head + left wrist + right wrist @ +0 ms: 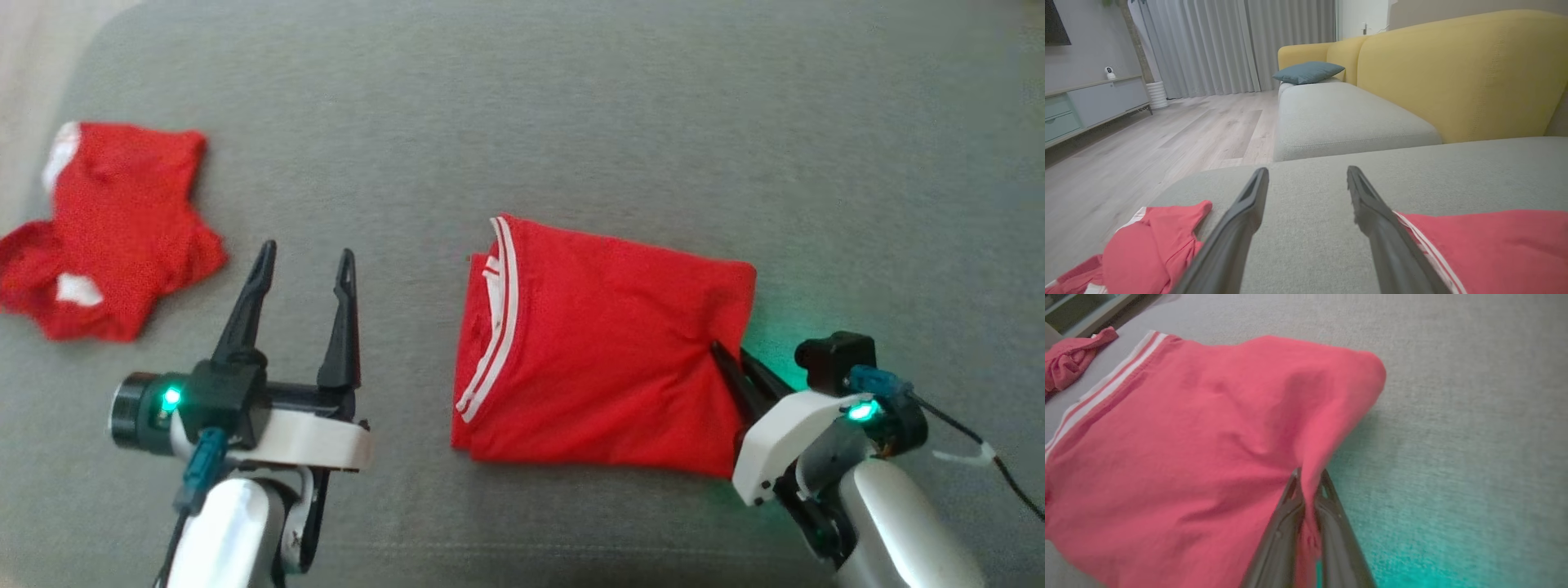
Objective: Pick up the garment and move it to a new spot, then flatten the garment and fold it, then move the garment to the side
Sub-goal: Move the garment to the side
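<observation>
step: fold judged done, move-to-side in hand | garment (604, 343) laid folded mid grey cushion (571, 122) | R gripper (732, 354) clenched on its right edge | L gripper (306, 261) splayed, nothing held, apart from cloth | next: edge to be lifted & dragged sideways w/o fold being undone

Red garment (604, 343), white stripes; grey cushion (571, 122).

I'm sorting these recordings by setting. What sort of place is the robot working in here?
Most likely a home living room: there is a yellow sofa with grey seat cushions, floor-length curtains, and a low cabinet along the wall.
</observation>
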